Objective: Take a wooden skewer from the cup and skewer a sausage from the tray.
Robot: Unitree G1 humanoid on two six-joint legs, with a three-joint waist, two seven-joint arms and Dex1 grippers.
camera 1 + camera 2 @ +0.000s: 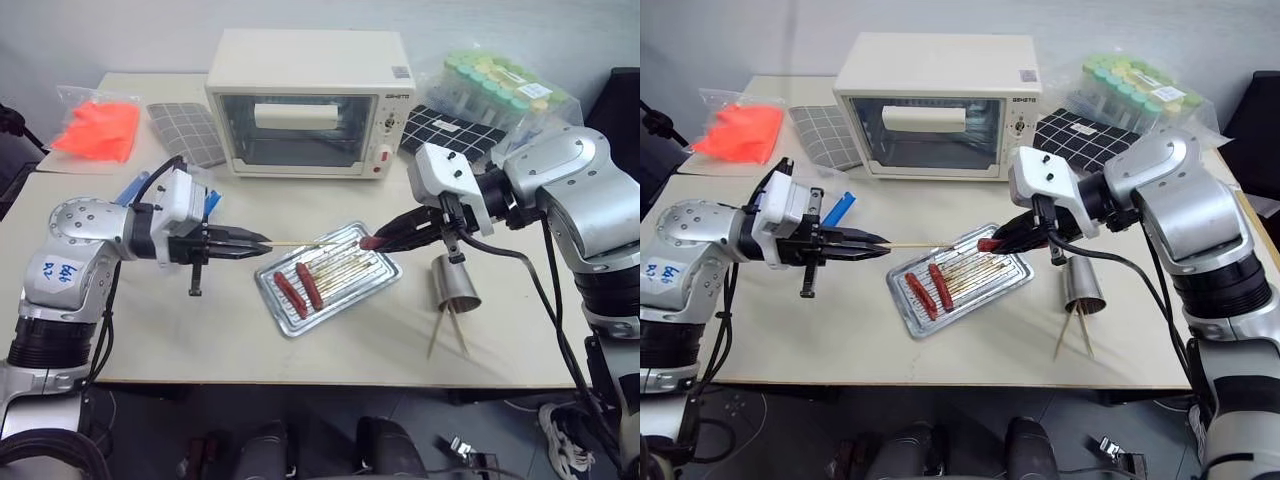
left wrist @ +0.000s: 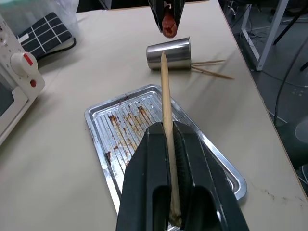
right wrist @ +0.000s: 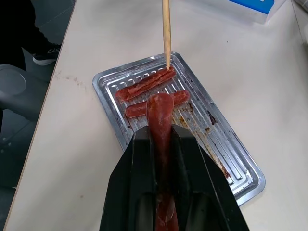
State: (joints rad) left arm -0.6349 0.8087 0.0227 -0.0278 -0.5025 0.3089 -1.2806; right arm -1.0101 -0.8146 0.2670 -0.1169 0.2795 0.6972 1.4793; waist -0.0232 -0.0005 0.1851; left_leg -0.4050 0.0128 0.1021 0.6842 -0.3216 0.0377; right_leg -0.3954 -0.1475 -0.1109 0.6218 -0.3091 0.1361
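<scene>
My left gripper (image 1: pixel 260 241) is shut on the wooden skewer (image 1: pixel 310 242), which it holds about level with its point toward the right. My right gripper (image 1: pixel 385 238) is shut on the sausage (image 1: pixel 372 241), holding it in the air over the far side of the tray (image 1: pixel 290 325). The sausage's free end faces the skewer tip, with a small gap between them. In the left wrist view the skewer (image 2: pixel 166 106) lines up with the sausage end (image 2: pixel 168 26). Two other sausages (image 1: pixel 300 290) lie in the tray. The cup (image 1: pixel 455 283) lies on its side to the right of the tray.
Loose skewers (image 1: pixel 445 335) stick out of the cup toward the table's front edge. A white toaster oven (image 1: pixel 310 100) stands behind the tray. An orange bag (image 1: pixel 97 128) and a checked mat (image 1: pixel 185 130) lie at the back left. Green-capped tubes (image 1: pixel 500 85) are at the back right.
</scene>
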